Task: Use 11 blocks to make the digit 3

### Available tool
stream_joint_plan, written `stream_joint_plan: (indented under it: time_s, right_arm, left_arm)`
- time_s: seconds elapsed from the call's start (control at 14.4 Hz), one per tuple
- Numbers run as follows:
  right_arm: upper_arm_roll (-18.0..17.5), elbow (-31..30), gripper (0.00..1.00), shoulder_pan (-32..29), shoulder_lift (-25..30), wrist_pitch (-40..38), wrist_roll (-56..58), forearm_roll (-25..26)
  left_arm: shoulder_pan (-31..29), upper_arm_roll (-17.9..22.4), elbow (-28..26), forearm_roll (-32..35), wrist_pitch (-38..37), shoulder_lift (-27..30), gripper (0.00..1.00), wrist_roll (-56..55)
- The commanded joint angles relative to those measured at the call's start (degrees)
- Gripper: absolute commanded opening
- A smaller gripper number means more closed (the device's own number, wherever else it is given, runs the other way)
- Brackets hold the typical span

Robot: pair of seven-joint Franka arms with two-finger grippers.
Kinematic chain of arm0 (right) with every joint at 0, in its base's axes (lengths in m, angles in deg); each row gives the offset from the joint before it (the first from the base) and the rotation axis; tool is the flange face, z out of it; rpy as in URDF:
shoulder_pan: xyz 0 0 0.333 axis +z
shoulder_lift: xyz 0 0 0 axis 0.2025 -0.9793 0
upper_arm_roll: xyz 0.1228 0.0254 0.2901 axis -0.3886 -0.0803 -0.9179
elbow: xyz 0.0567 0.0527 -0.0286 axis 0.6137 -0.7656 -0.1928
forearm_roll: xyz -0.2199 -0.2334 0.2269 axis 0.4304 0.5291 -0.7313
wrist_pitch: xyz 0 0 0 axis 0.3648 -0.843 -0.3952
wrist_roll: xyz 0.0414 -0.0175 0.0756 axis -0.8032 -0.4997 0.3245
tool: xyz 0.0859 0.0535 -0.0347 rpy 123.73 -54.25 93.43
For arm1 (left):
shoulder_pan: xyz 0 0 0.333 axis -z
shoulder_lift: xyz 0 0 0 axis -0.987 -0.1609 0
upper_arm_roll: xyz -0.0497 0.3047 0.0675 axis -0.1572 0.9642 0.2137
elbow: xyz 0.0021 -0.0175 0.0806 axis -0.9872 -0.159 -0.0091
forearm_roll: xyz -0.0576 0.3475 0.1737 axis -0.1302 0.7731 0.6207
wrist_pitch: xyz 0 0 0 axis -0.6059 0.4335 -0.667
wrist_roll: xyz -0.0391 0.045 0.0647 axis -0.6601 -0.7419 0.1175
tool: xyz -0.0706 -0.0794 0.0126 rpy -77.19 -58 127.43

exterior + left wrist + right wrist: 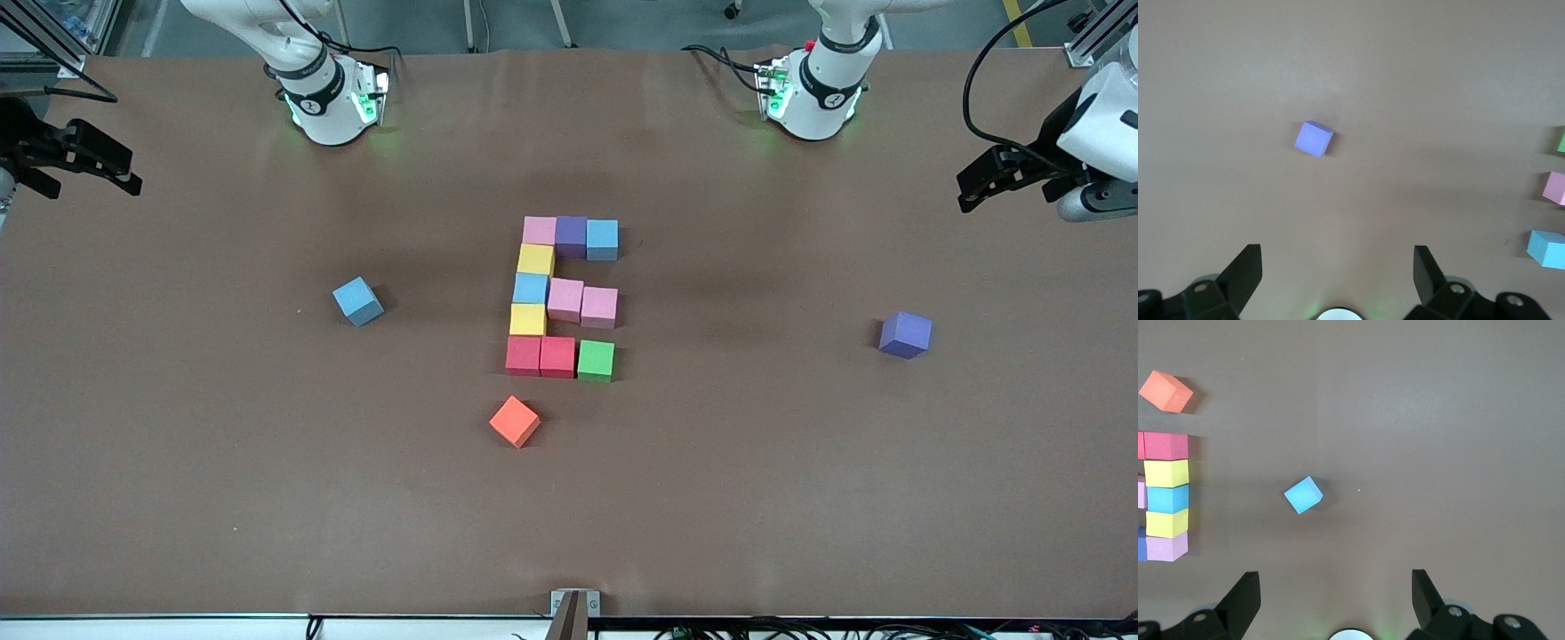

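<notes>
An orange cube (515,421) is seen lying on the brown tabletop (800,480), turned at an angle. A loose light blue cube (358,300) is found toward the right arm's end, and a loose purple cube (905,335) toward the left arm's end.

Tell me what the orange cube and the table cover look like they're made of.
Orange cube: probably foam or soft plastic, matte, with flat even colour and no glare. Table cover: seemingly brown paper or thin sheet, dull, with faint creases and soft sheen.
</notes>
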Motion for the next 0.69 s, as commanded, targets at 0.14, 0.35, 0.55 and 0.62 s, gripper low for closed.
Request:
stream_joint_plan:
  time_s: [0.14,0.35,0.55,0.62]
  right_arm:
    - [0.2,-2.0,1.00,0.5,1.9,0.4,-0.6,-0.5]
    - [0.2,-2.0,1.00,0.6,1.9,0.5,-0.6,-0.5]
    - [0.2,-2.0,1.00,0.5,1.9,0.5,-0.6,-0.5]
    - [0.2,-2.0,1.00,0.5,1.9,0.5,-0.6,-0.4]
  left_arm:
    - [0.3,0.1,0.2,-2.8,0.0,0.8,1.00,0.9]
    - [0.7,0.1,0.3,-2.4,0.1,0.4,1.00,-0.4]
    - [0.7,-1.3,3.0,-2.0,0.1,-2.1,1.00,-0.3]
    - [0.8,-1.7,3.2,-2.0,0.1,-2.4,1.00,-0.5]
